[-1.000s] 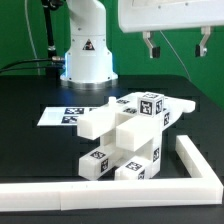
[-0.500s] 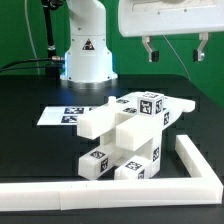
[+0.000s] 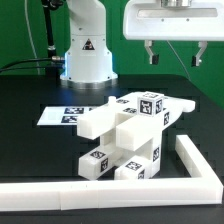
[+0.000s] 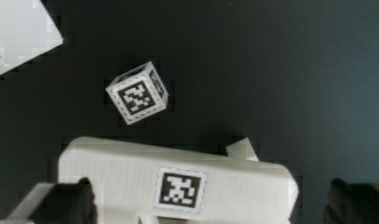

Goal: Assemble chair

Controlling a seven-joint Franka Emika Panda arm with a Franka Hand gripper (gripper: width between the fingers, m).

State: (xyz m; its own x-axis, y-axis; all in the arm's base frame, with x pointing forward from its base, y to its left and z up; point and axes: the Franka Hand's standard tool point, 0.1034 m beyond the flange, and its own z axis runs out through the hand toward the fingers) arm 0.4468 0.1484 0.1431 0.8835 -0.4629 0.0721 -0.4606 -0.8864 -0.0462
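Observation:
The chair (image 3: 125,135) is a white blocky cluster of joined pieces with black-and-white tags, standing in the middle of the black table. My gripper (image 3: 174,55) hangs open well above its far right side, touching nothing. In the wrist view the open gripper (image 4: 207,208) looks down on a white chair piece (image 4: 115,165) with a tag (image 4: 182,188); a dark fingertip (image 4: 61,200) shows at each side of it. A separate small tagged piece lies further off.
The marker board (image 3: 55,116) lies flat at the exterior view's left of the chair. A long white L-shaped rail (image 3: 195,165) borders the front and right of the table. The robot's base (image 3: 85,55) stands behind.
The gripper has come down a little and shifted slightly to the exterior view's left. It stays open, and the chair has not moved.

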